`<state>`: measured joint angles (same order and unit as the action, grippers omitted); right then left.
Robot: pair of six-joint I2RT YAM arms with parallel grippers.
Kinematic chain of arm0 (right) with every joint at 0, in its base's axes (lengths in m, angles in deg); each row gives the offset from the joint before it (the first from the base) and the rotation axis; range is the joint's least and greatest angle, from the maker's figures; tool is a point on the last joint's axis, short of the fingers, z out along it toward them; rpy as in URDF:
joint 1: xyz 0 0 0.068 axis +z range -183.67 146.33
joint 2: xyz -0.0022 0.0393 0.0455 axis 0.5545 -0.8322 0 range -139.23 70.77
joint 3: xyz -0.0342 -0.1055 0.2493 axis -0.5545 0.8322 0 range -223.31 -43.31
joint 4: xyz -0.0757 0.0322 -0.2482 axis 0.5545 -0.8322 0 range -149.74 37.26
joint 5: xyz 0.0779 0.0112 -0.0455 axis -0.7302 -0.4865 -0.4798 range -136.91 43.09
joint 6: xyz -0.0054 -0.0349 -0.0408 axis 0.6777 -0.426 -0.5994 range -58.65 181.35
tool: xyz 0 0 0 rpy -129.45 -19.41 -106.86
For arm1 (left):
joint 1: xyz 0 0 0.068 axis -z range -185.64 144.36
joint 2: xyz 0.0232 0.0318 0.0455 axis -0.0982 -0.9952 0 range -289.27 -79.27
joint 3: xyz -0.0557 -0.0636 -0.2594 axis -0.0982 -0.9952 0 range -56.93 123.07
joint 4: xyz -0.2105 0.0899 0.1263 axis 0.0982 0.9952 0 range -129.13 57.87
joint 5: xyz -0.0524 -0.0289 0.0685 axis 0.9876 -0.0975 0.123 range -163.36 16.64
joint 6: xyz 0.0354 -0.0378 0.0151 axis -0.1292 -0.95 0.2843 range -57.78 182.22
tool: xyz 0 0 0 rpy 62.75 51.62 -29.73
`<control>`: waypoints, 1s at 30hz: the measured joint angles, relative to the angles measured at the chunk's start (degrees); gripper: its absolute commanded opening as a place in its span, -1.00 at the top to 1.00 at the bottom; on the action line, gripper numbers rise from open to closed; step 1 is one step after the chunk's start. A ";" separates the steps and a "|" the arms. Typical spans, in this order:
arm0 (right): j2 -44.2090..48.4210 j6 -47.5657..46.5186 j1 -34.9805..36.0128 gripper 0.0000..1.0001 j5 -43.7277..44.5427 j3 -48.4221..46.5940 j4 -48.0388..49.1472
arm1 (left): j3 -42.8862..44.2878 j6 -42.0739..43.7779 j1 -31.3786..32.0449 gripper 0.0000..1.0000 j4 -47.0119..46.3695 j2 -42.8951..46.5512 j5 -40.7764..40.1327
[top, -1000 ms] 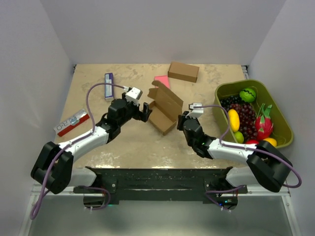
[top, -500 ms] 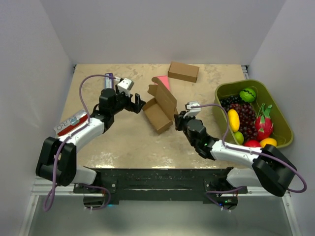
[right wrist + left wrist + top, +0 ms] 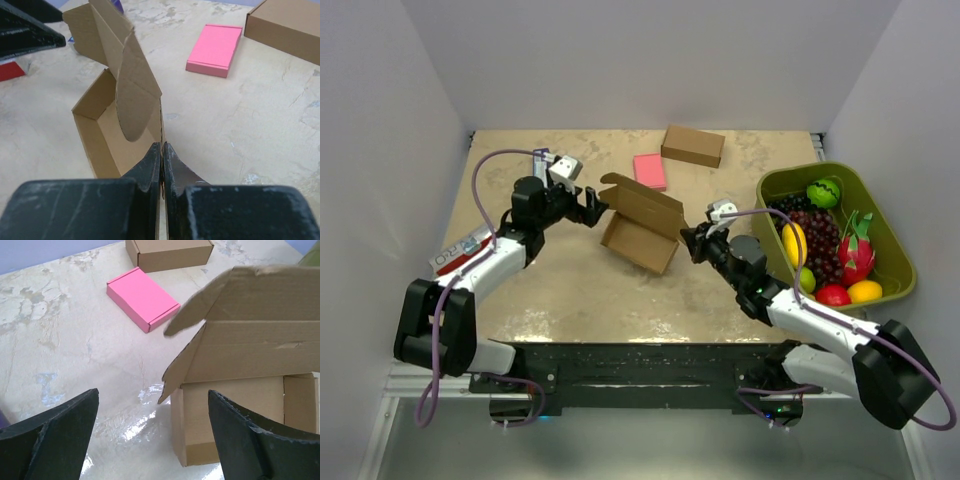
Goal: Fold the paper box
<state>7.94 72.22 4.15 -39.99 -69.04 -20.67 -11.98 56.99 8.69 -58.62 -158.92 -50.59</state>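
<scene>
Paper box (image 3: 642, 228), thin creased brown cardboard, hung in the air above the middle of the mottled beige table (image 3: 560, 290), tray open and lid flap raised. My right gripper (image 3: 162, 150) was pinched tight on its thin wall edge. My left gripper (image 3: 152, 400) gaped wide beside the rounded side flap, holding nothing. Beyond lay a flat pink block (image 3: 649, 170), then a closed brown carton (image 3: 692, 146).

The table (image 3: 570, 290) has a beige top with pale stains like marble, and under the soft, even light it shines a little in some places. Plain white walls close it in on three sides: a far wall (image 3: 650, 60), a left wall (image 3: 380, 150) and a right wall (image 3: 910, 90). A black rail (image 3: 640, 362) runs along its near edge.
</scene>
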 measured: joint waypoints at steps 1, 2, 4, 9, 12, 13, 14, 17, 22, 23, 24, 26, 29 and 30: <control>0.24 -0.20 -0.55 1.00 -1.07 0.09 -0.57 | 0.00 -0.02 -0.11 -0.81 -0.22 -0.02 0.57; 0.35 -0.48 -0.92 1.00 -2.10 0.17 -0.94 | 0.00 -0.07 -0.24 -0.78 -0.59 -0.02 1.36; 0.33 -0.85 -1.27 1.00 -3.52 0.24 -1.55 | 0.00 -0.11 -0.50 -0.68 -1.25 -0.17 3.15; 0.22 -1.20 -1.46 1.00 -5.25 0.26 -1.99 | 0.00 -0.15 -0.72 -0.58 -3.21 -1.38 7.69; 0.22 -1.36 -1.51 1.00 -5.60 0.26 -2.01 | 0.00 -0.22 -0.72 -0.60 -3.61 -2.69 9.01; 0.20 -1.36 -1.51 1.00 -5.86 0.26 -2.03 | 0.00 -0.28 -0.72 -0.62 -3.58 -3.10 9.18; 0.20 -1.38 -1.51 1.00 -6.34 0.26 -2.03 | 0.00 -0.35 -0.72 -0.64 -3.58 -3.45 9.22; 0.15 -1.49 -1.51 1.00 -6.93 0.26 -2.01 | 0.00 -0.81 -0.72 -0.68 -3.58 -3.82 8.59; -0.66 -1.53 -1.51 1.00 -8.20 0.26 -2.01 | 0.00 -1.29 -0.72 -0.67 -4.28 -3.85 6.95; -0.81 -1.53 -1.51 1.00 -8.33 0.26 -2.03 | 0.00 -1.42 -0.72 -0.63 -4.85 -3.93 6.80; -0.90 -1.53 -1.51 1.00 -8.44 0.26 -2.03 | 0.00 -1.44 -0.72 -0.50 -4.98 -4.00 6.73; -0.92 -1.51 -1.51 1.00 -8.46 0.26 -2.03 | 0.00 -1.77 -0.72 -0.32 -5.44 -4.26 6.71; -0.92 -1.51 -1.51 1.00 -8.46 0.26 -2.03 | 0.00 -2.10 -0.74 0.06 -6.21 -5.16 7.08; -0.92 -1.53 -1.51 1.00 -8.46 0.26 -2.03 | 0.00 -2.47 -0.74 0.10 -6.25 -5.33 7.23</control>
<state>7.02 70.69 2.64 -48.45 -68.78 -22.70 -11.98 54.52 7.95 -64.87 -164.26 -43.36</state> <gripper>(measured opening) 0.032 0.564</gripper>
